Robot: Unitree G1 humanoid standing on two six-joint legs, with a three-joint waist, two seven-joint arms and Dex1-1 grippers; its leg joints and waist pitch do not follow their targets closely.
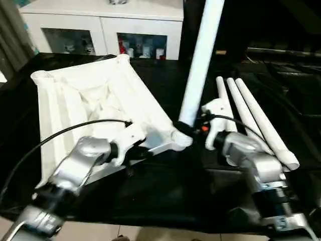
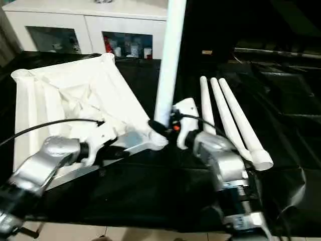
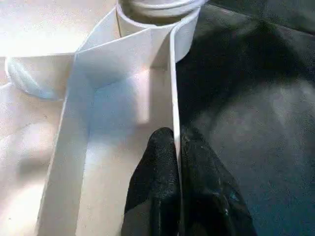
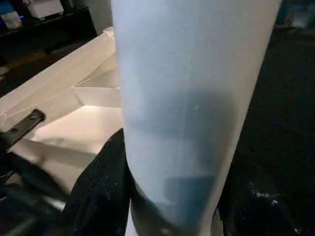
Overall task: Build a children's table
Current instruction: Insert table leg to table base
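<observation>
The children's table's white tabletop [image 1: 95,100] lies upside down on the left, ribs up. My left gripper [image 3: 176,147] is shut on the tabletop's thin rim wall [image 3: 173,88], one black finger [image 3: 157,172] on each side, just short of the near right corner socket [image 3: 157,14]. A white leg [image 1: 200,60] stands upright, its foot at that same corner socket [image 1: 181,138]. My right gripper [image 1: 186,128] is shut on the leg low down, and the leg [image 4: 192,98] sits between its black fingers [image 4: 103,187]. Three more legs [image 1: 256,115] lie side by side on the right.
Everything rests on a black cloth-covered table [image 1: 165,191]. A white glass-door cabinet [image 1: 100,25] stands behind it. A black cable [image 1: 60,133] runs over my left forearm across the tabletop. Light floor shows along the near edge.
</observation>
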